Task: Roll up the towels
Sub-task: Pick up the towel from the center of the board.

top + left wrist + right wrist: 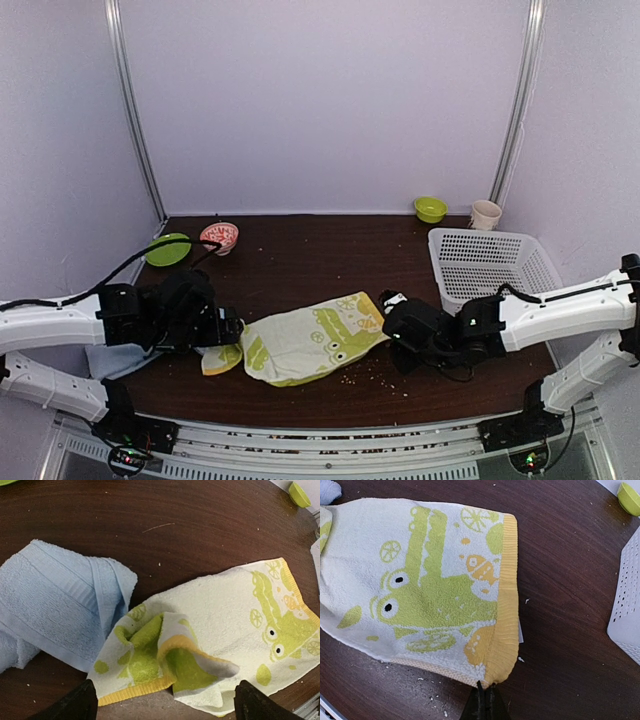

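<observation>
Overhead view and both wrist views, as I see them from the console. The green towel, cream with a lime printed pattern and a yellow edge, lies mostly flat across the middle of the dark bench, between the two hands. Its left end is turned over on itself into a loose, rumpled fold, which sits directly under the left hand. That hand's fingers stand wide apart, one to each side of the fold, with no cloth gripped. The blue towel lies bunched just left of the green towel, its folded edge touching the green towel's corner. Overhead it shows only in part, at the bench's near left edge. The right hand has its fingers together, tips at the yellow-edged corner of the green towel's right end. I cannot tell whether any cloth is pinched between them. A white perforated basket stands at the right of the bench. Along the back are a green bowl, a red-patterned bowl, a small green bowl and a cup.
</observation>
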`<action>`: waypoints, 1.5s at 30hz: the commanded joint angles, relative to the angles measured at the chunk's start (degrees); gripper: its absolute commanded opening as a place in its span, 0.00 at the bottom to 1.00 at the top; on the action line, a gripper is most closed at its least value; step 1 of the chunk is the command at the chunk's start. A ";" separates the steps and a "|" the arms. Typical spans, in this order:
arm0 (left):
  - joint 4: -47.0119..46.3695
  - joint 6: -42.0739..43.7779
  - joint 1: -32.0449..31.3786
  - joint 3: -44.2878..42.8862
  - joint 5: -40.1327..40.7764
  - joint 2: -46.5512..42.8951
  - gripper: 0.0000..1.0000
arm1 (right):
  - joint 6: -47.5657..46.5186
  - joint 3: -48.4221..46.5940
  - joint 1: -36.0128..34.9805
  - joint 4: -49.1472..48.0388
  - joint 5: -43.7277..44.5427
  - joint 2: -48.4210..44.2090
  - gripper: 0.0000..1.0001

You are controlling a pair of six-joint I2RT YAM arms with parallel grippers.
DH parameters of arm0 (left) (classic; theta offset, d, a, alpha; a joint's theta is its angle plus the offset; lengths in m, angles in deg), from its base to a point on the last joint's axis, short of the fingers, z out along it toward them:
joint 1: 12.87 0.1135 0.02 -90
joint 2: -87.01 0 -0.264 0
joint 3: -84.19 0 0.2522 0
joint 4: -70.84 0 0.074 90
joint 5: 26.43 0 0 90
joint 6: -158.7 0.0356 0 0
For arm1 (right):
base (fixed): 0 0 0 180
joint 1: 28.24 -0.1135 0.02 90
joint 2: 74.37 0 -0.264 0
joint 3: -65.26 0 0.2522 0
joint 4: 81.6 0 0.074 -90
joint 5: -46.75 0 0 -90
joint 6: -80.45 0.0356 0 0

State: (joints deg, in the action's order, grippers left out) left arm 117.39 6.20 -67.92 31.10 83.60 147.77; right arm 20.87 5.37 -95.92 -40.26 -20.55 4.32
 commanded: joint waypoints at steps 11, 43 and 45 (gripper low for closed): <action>-1.83 -3.61 -0.85 -5.50 -5.21 5.78 0.84 | 0.67 -0.61 0.27 -1.14 -0.88 -0.82 0.00; 1.45 -3.04 -0.76 -10.85 0.33 10.66 0.00 | 0.97 -0.05 0.18 -0.91 -1.19 -2.34 0.00; 2.65 -2.19 -0.76 -11.34 1.67 9.81 0.00 | 0.86 -0.32 0.16 -0.50 -0.74 -3.07 0.00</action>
State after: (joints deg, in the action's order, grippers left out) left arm 118.33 2.79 -68.48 21.89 81.94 159.81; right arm 20.91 5.37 -95.92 -40.68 -22.35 3.51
